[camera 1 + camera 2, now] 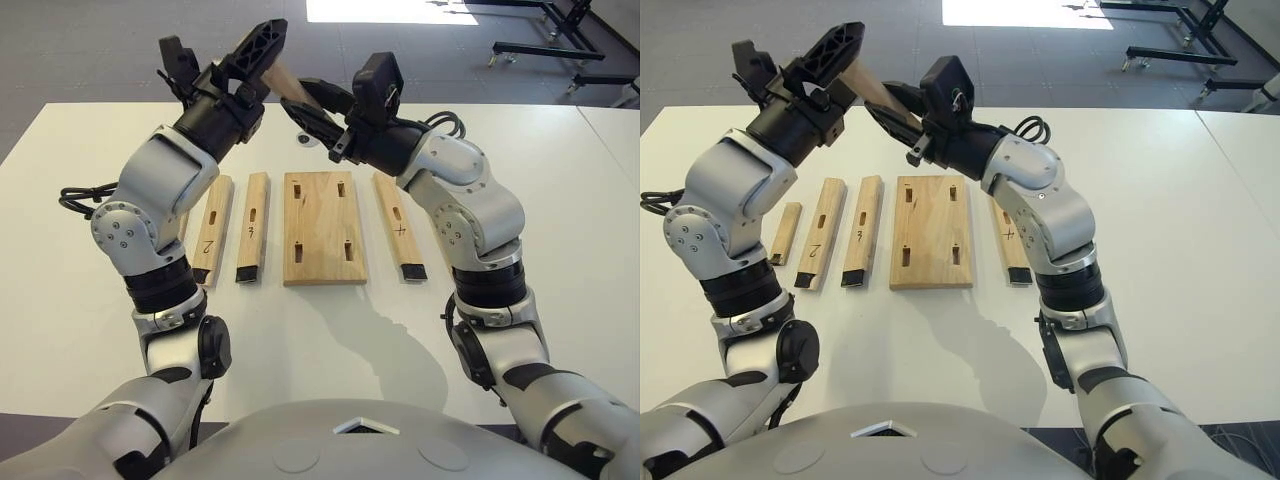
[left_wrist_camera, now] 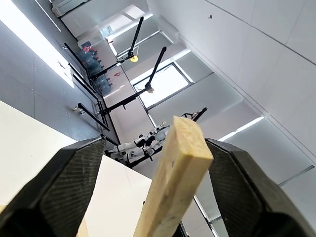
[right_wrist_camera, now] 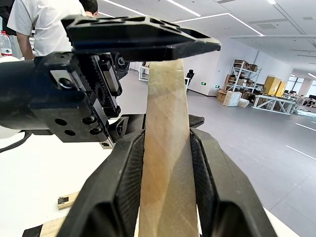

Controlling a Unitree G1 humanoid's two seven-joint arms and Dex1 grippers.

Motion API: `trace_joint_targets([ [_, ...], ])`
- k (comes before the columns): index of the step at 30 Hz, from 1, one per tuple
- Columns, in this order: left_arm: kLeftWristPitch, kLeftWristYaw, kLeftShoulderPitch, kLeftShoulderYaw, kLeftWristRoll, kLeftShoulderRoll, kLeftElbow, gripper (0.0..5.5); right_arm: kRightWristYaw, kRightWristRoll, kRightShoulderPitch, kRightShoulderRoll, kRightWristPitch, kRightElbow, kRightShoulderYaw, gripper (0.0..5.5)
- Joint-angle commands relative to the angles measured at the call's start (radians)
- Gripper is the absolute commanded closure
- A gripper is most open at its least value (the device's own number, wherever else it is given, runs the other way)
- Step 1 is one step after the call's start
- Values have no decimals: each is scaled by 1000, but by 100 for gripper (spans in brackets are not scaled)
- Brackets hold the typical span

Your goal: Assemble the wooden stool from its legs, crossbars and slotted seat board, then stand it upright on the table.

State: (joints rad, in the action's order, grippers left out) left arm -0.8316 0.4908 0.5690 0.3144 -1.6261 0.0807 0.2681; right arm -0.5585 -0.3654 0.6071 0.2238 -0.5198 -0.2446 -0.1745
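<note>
A light wooden piece (image 1: 288, 82) is held in the air above the far end of the slotted seat board (image 1: 322, 228). My right gripper (image 1: 303, 110) is shut on it, both fingers (image 3: 123, 187) pressed against its sides. My left gripper (image 1: 225, 45) is open around its upper end (image 2: 173, 173), with a clear gap on one side. Three slotted legs lie flat on the table: two (image 1: 212, 230) (image 1: 253, 226) left of the board and one (image 1: 398, 225) on its right. A short piece (image 1: 787, 232) lies farthest left.
The white table (image 1: 560, 200) has bare surface to the right of the parts and in front of them. A black cable (image 1: 75, 200) loops from my left arm. Black metal frames (image 1: 545, 45) stand on the floor beyond the table.
</note>
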Motion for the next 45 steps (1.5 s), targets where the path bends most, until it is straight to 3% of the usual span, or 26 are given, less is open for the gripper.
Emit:
trace_joint_targets([
  [1,25,16,-13,-44,-2,20,22,254,5,24,12,-1,2,12,-13,422],
  [18,88,14,-33,-112,1,80,43,494,15,35,6,-17,4,22,-18,422],
  [27,86,-10,-64,-142,35,107,44,508,30,36,4,-26,-16,-11,-27,422],
  [28,88,-12,-67,-141,35,109,43,508,37,34,-3,-27,-32,-13,-26,383],
  [38,77,-41,-72,-123,78,196,29,512,19,1,-56,-3,-84,-58,-5,208],
  [45,-14,-111,-134,-67,384,531,93,512,-5,-221,-84,85,-200,-110,252,93],
])
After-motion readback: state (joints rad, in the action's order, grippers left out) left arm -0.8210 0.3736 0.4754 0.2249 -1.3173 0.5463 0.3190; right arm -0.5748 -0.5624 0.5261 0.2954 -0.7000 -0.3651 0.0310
